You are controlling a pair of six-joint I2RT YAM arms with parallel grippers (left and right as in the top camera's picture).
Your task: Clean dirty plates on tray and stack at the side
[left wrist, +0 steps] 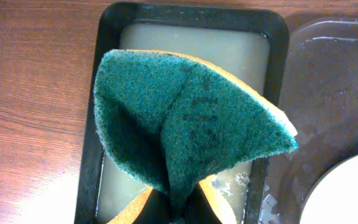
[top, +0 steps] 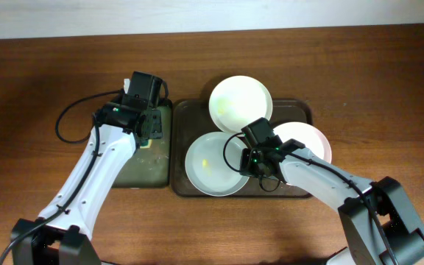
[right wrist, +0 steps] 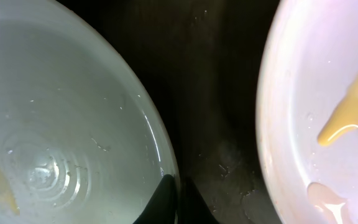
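Three white plates lie on the dark-brown tray (top: 300, 110): one at the back (top: 240, 101), one at the front left (top: 208, 165) and one at the right (top: 311, 138). My right gripper (top: 251, 163) (right wrist: 179, 196) is shut on the right rim of the front-left plate (right wrist: 61, 124), one finger inside the rim and one outside. That plate holds water and a yellow speck. The right plate (right wrist: 328, 112) carries yellow smears. My left gripper (top: 151, 129) (left wrist: 179, 216) is shut on a folded green-and-yellow sponge (left wrist: 191, 124), held above the narrow tray.
The narrow dark tray (top: 135, 173) (left wrist: 104, 37) holds cloudy soapy water and sits left of the brown tray (left wrist: 334, 81), almost touching it. Bare wood tabletop (top: 50, 81) surrounds both trays. A black cable (top: 68, 118) loops beside the left arm.
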